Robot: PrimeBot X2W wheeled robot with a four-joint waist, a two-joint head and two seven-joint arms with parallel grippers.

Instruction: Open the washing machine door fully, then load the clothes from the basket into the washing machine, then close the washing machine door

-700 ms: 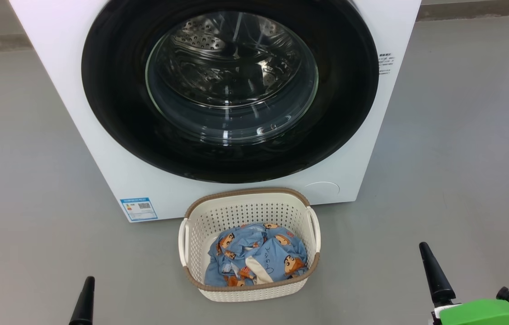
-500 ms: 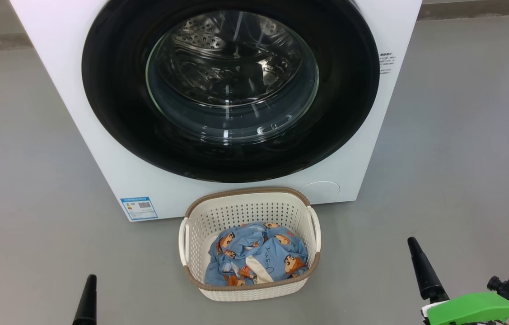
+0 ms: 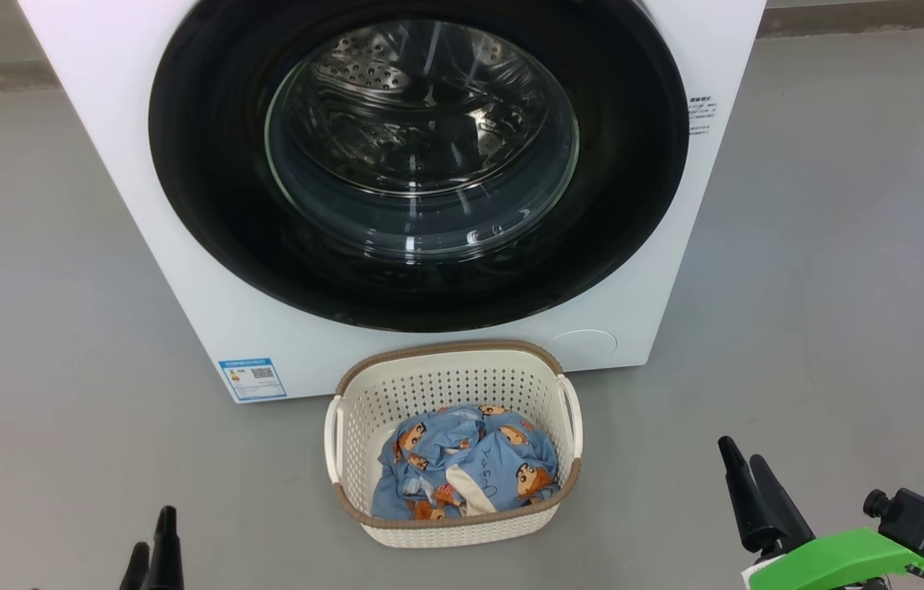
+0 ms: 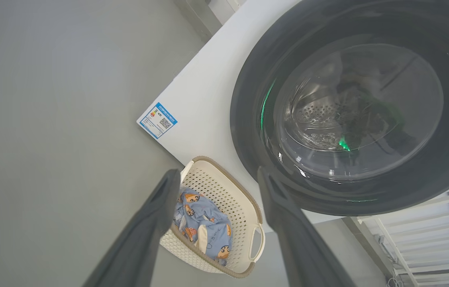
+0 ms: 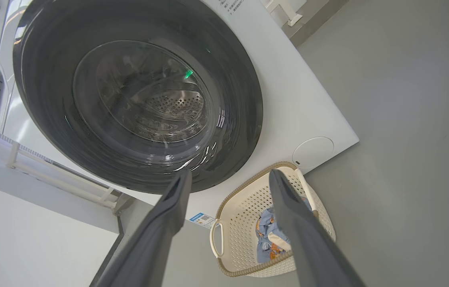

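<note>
washing machine door (image 3: 421,156) looks shut; clothes (image 3: 466,467) in basket (image 3: 449,383); both jaws apart.

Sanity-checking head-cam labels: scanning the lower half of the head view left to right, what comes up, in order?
left pincer → blue label sticker → basket → right pincer

Standing here, it looks like a bare laundry test room rather than a home. A big white front-loading washing machine (image 3: 142,164) sits straight on a smooth grey seamless floor (image 3: 839,246) (a blue label sticker (image 3: 252,378) on its front). Before it is a small cream perforated plastic basket (image 3: 445,385) of light blue cartoon-print clothes (image 3: 470,467). White slatted railings (image 4: 419,215) stand alongside.
</note>
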